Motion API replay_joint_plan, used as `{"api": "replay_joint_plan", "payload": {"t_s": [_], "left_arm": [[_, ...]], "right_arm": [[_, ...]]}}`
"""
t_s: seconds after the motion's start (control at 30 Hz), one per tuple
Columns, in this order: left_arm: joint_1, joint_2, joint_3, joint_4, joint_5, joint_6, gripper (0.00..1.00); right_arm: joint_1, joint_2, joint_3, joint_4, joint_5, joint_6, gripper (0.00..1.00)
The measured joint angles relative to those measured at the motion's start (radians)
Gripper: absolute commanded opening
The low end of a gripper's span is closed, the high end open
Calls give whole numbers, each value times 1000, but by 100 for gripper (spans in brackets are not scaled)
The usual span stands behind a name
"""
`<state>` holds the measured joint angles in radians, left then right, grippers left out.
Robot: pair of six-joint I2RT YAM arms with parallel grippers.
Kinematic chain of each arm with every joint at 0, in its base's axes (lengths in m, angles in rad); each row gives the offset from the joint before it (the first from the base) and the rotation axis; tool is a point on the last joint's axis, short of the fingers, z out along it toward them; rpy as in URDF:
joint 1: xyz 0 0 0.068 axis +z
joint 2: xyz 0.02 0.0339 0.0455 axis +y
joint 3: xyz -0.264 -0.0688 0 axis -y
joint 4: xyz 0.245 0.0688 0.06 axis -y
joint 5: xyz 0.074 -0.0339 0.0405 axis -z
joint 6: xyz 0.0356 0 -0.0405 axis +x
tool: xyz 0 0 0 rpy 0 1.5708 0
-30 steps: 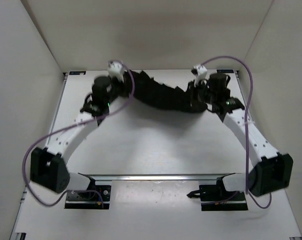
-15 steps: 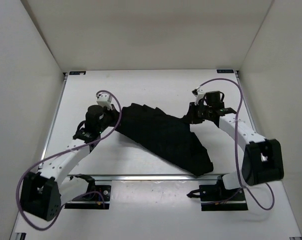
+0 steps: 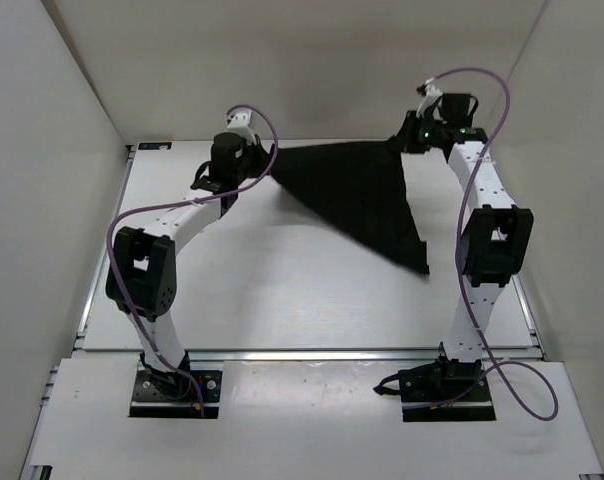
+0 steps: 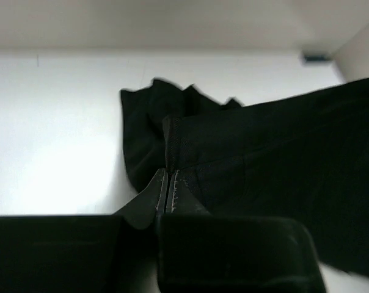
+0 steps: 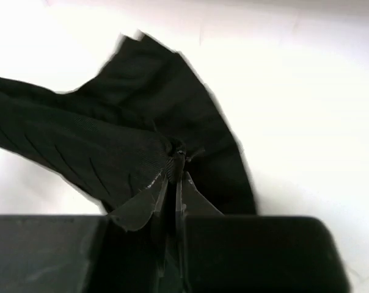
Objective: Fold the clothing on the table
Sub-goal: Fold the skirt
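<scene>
The left gripper (image 3: 265, 172) and right gripper (image 3: 406, 142) each pinch the black pleated skirt (image 3: 367, 195), stretched 9-to-3 o'clock between them (hem lying toward 5).

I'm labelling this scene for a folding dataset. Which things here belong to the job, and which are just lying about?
Belong to the job:
- black pleated fabric skirt
- large flat white table
- left gripper and right gripper, each shut on the skirt's edge

Just about:
- thin purple cables
- plain white walls
- metal rail at the near edge
</scene>
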<state>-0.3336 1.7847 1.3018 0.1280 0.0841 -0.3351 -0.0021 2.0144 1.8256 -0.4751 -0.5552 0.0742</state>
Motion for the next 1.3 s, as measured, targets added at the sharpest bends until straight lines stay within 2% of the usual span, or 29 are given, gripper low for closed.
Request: {"api": "replay_joint_plan", "payload": {"t_s": [0.07, 0.13, 0.23, 0.3, 0.33, 0.43, 0.5, 0.6, 0.7, 0.77, 0.87, 1.07, 1.3], "left_arm": [[7, 24, 89, 24, 2, 10, 0], [13, 16, 150, 34, 3, 26, 0], [20, -50, 203, 35, -3, 90, 0], [14, -148, 172, 34, -18, 134, 0], [10, -226, 111, 66, -25, 148, 0], [-8, -519, -170, 116, -35, 152, 0], [-31, -689, -347, 122, -26, 144, 0], [-102, -858, -542, 48, -28, 139, 0], [-134, -982, -719, -60, -40, 94, 0], [-123, -1048, -791, -136, -34, 48, 0], [-78, -1059, -809, -198, -23, -21, 0], [-47, -883, -743, -270, -100, -124, 0], [-49, -841, -760, -367, -158, -261, 0]], "right_arm": [[-12, 44, 186, -23, -11, -2, 0], [-12, 24, 266, -34, -14, -12, 0], [34, -117, 228, -32, 46, -64, 0], [89, -310, 29, 40, 117, -103, 0], [116, -416, -94, 81, 136, -114, 0], [173, -700, -441, 177, 140, -117, 0], [178, -826, -647, 222, 144, -99, 0], [221, -944, -891, 209, 167, -68, 0], [282, -969, -1081, 170, 183, -19, 0], [312, -967, -1144, 122, 175, 9, 0], [286, -901, -1094, 106, 121, 37, 0], [265, -560, -785, 160, 81, 26, 0], [304, -89, -380, 94, -1, -19, 0]]}}
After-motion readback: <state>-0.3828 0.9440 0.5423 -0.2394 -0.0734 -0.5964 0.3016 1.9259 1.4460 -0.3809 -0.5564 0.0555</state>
